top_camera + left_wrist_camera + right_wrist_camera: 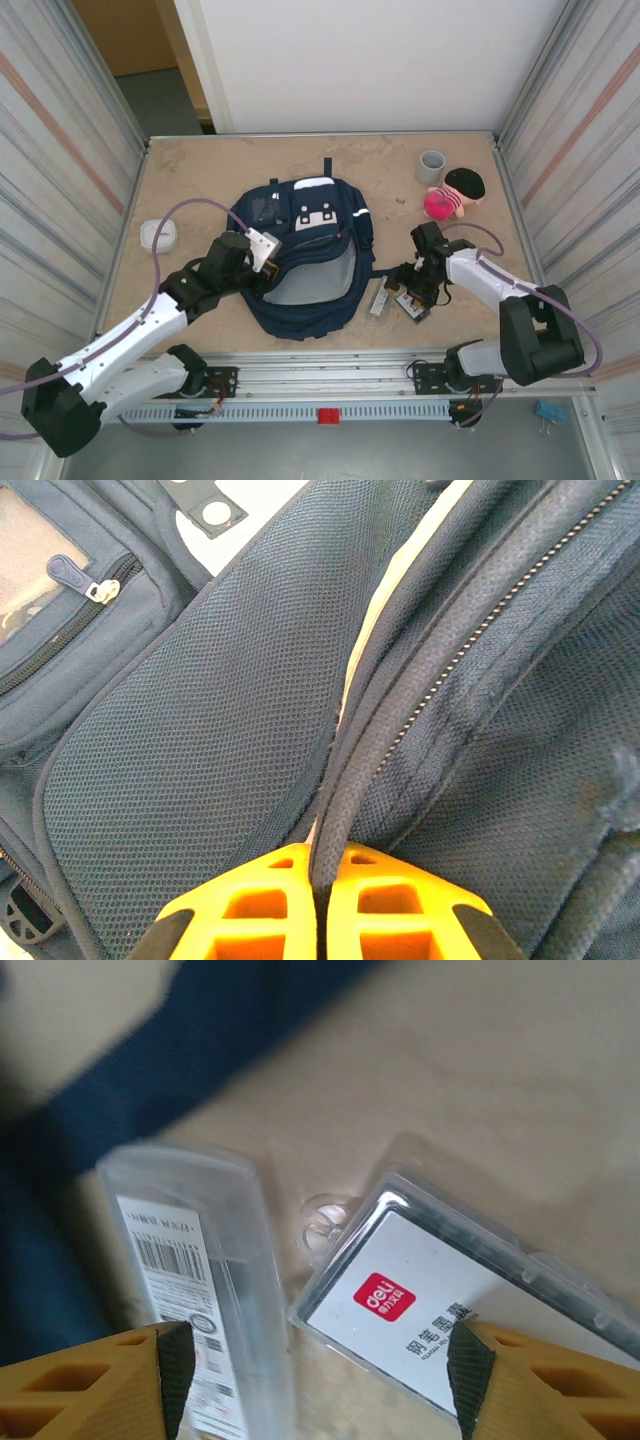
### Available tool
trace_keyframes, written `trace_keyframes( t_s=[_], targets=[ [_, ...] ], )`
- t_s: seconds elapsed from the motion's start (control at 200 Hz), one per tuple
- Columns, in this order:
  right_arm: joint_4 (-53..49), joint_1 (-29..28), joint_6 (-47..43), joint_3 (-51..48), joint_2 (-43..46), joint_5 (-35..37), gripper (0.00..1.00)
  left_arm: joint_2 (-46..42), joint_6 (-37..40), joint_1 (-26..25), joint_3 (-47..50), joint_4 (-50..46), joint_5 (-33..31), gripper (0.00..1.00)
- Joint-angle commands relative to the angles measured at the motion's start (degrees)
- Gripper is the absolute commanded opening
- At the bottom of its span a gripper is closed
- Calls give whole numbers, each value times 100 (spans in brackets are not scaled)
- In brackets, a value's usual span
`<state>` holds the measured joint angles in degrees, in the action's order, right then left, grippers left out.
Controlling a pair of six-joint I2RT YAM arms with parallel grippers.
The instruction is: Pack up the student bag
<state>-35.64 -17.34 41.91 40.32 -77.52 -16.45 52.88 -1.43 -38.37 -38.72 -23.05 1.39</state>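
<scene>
Student bag (300, 265), a large navy-blue fabric backpack, lies flat mid-counter (200, 170), main pocket gaping. Likely soft, floppy, light; best held by the corded zipper rim. Left fingers (400, 910) closed, pinching that rim. Right fingers (90, 1380) spread open over clear plastic pen cases (200, 1260).

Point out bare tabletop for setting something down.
Free: the far-left corner of the tan table, between the white round object and the navy-blue fabric backpack. Crowded: right of it, two clear plastic cases, grey cup, pink plush doll.
</scene>
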Motion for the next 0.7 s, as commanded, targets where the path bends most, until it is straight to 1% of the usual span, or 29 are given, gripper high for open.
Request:
trace_keyframes(
  t_s=[0.0, 0.11, 0.16, 0.195, 0.241, 0.361, 0.526, 0.697],
  targets=[
    [170, 85, -332, 478, 18, -13, 71, -168, -156, 50, 58, -152, -271, 2],
    [-647, 164, -759, 980, 283, 713, 83, -198, -153, 50, 34, -187, -274, 2],
    [-908, 261, -923, 1062, 341, 997, 87, -216, -131, 51, 33, -199, -280, 2],
    [-982, 381, -1001, 1055, 327, 1070, 88, -231, -125, 56, 32, -183, -287, 2],
    [-960, 583, -1082, 970, 283, 957, 90, -235, -111, 64, 31, -184, -291, 2],
    [-656, 1029, -1213, 640, 13, 195, 91, -228, -108, 75, 2, -180, -251, 2],
    [-488, 1063, -1202, 292, -77, -98, 91, -226, -116, 84, -4, -200, -270, 2],
    [-440, 1060, -1161, -34, -84, -106, 89, -217, -130, 84, 22, -174, -253, 2]
  ],
)
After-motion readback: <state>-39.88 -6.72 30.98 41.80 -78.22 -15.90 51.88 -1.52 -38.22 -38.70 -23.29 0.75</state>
